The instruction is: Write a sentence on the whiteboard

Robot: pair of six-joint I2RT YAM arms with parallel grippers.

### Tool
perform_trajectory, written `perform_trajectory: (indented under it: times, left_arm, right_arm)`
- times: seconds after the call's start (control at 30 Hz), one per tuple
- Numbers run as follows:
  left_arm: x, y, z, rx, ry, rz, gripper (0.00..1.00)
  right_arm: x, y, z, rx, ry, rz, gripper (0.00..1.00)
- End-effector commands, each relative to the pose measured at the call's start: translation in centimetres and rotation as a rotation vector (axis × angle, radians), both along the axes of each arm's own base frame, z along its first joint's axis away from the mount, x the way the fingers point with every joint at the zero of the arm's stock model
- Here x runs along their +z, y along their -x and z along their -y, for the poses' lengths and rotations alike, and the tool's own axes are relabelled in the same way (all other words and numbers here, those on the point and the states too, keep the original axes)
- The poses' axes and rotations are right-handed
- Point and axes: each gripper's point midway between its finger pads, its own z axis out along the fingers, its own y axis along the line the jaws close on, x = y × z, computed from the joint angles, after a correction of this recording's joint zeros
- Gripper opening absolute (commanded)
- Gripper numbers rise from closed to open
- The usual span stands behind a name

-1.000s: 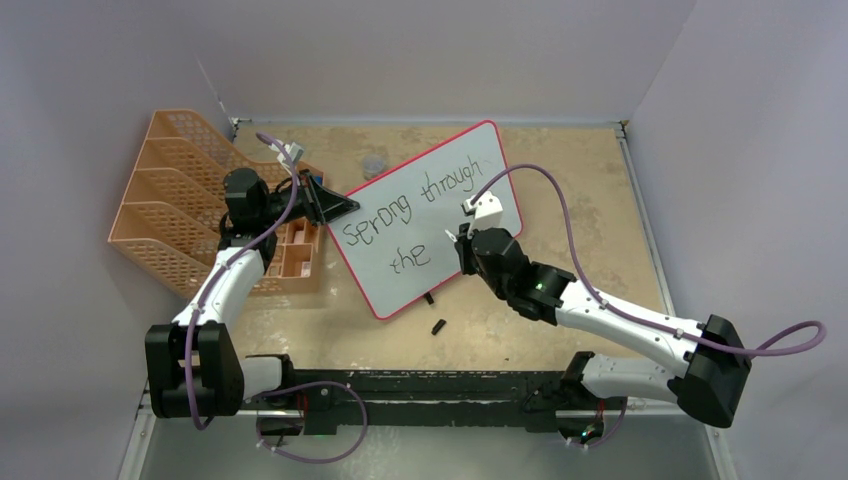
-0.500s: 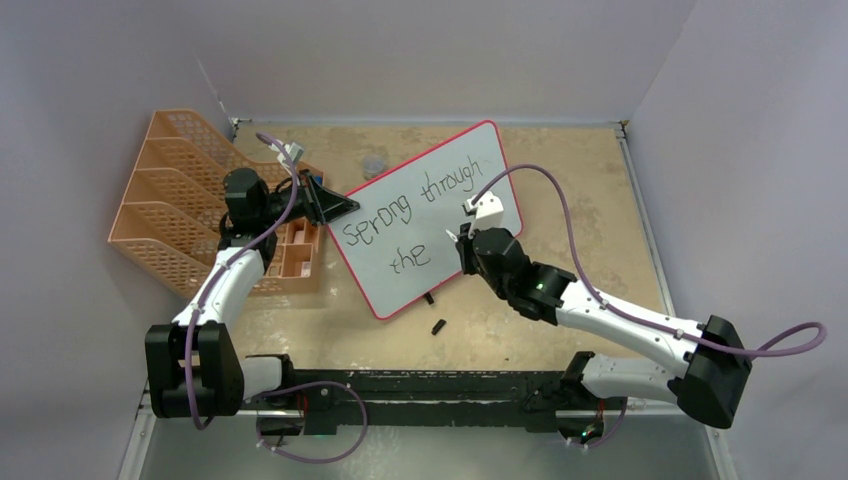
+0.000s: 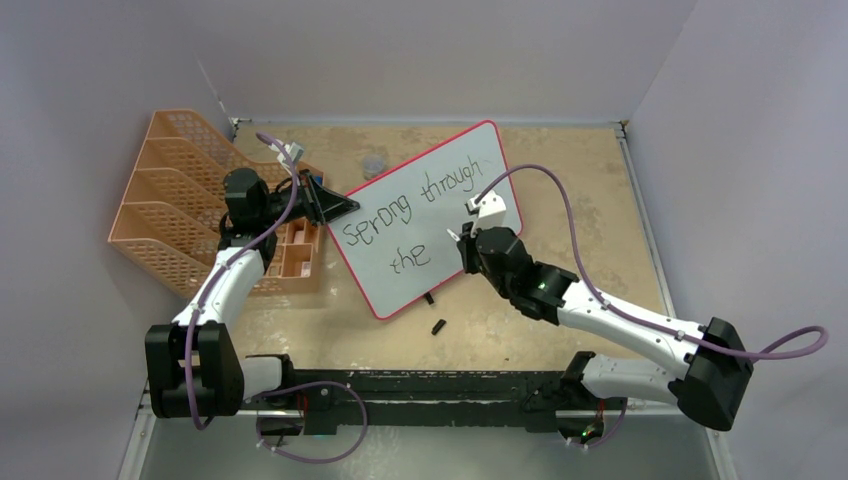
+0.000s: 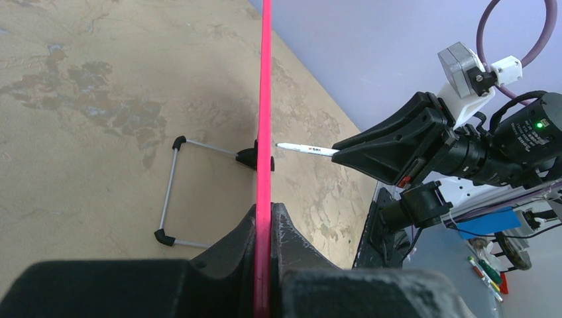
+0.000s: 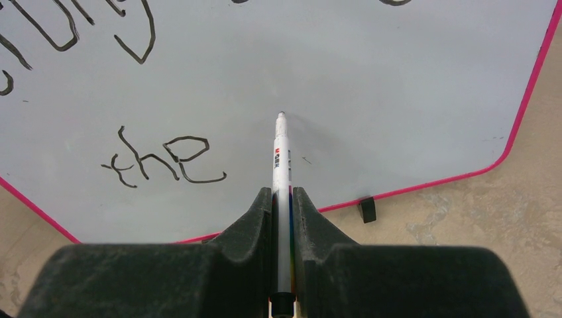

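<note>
Whiteboard (image 3: 430, 215) stood steady because the left gripper (image 4: 264, 215) pinched its edge tight. The right gripper (image 5: 283, 197) squeezed a marker (image 5: 281, 149), tip just right of the sentence (image 5: 166, 162), to write more.

Black sentence (image 3: 385, 215) on pink-framed whiteboard (image 3: 375, 285)

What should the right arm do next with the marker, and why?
Probably touch the marker tip down just after "the" and start the next word. The right fingers grip the marker, its tip is over blank whiteboard beside that word, and the left fingers clamp the board's pink edge.
</note>
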Motion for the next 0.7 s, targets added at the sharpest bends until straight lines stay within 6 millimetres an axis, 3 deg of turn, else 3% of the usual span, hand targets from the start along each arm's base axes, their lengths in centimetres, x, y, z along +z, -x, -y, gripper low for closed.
perform_trajectory:
  times: [0.0, 0.67]
  left_arm:
    - [0.14, 0.88, 1.02, -0.076, -0.011, 0.026, 0.00]
    - [0.19, 0.92, 1.02, -0.076, -0.012, 0.029, 0.00]
  right_arm:
    - [1.49, -0.44, -0.35, 0.011, -0.046, 0.044, 0.00]
    - [1.56, -0.82, 0.24, 0.005, -0.063, 0.048, 0.00]
